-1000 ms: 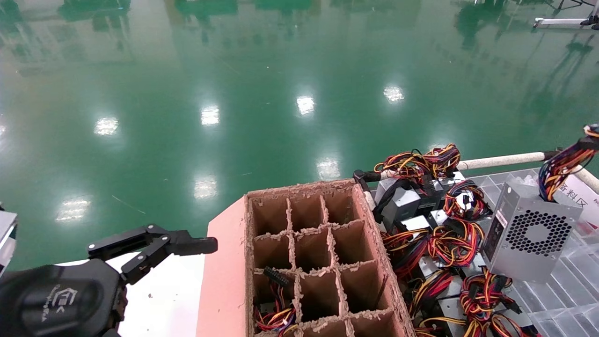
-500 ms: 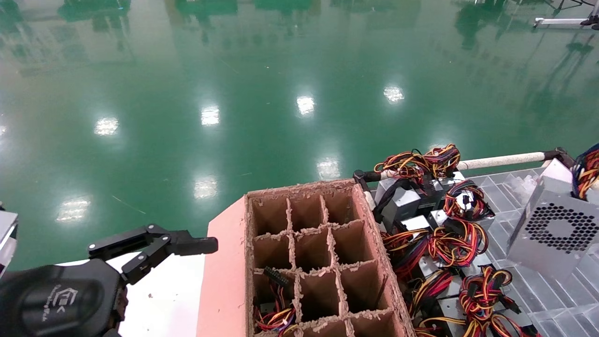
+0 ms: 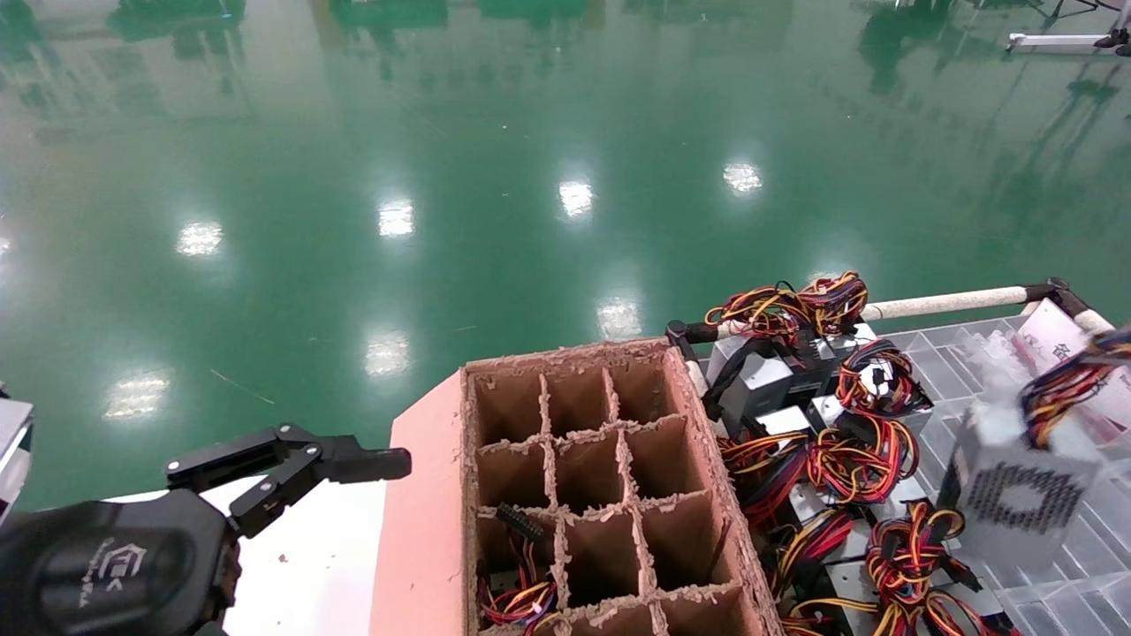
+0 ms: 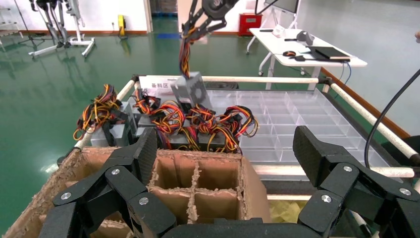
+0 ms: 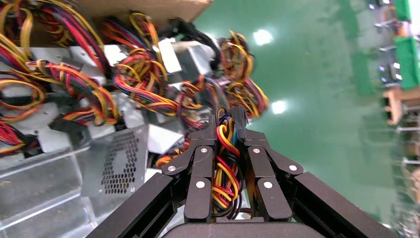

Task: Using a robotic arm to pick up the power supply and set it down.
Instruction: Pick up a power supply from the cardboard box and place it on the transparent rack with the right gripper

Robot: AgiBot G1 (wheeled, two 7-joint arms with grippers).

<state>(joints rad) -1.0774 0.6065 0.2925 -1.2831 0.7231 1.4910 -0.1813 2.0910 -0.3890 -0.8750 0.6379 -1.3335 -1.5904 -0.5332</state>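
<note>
The power supply (image 3: pixel 1016 495), a silver-grey box with a honeycomb vent, hangs tilted over the clear tray at the far right. Its red, yellow and purple wire bundle (image 3: pixel 1071 382) runs up to the frame's right edge. In the right wrist view my right gripper (image 5: pixel 225 121) is shut on that bundle (image 5: pixel 224 168), with the box (image 5: pixel 116 163) dangling below. The left wrist view shows the box (image 4: pixel 190 89) far off, hung from the right gripper (image 4: pixel 204 15). My left gripper (image 3: pixel 345 459) stands open at the lower left beside the cardboard box, its fingers (image 4: pixel 143 158) wide apart and empty.
A brown cardboard box with divider cells (image 3: pixel 473 459) fills the middle; one near cell holds wires (image 3: pixel 521 601). Several grey boxes with coiled wires (image 3: pixel 795 397) lie between it and the clear compartment tray (image 3: pixel 1060 565). A white rail (image 3: pixel 945 303) bounds the far side.
The hanging power supply swung right, then dropped lower and back left over the tray, and shows motion blur. The left gripper has not moved.
</note>
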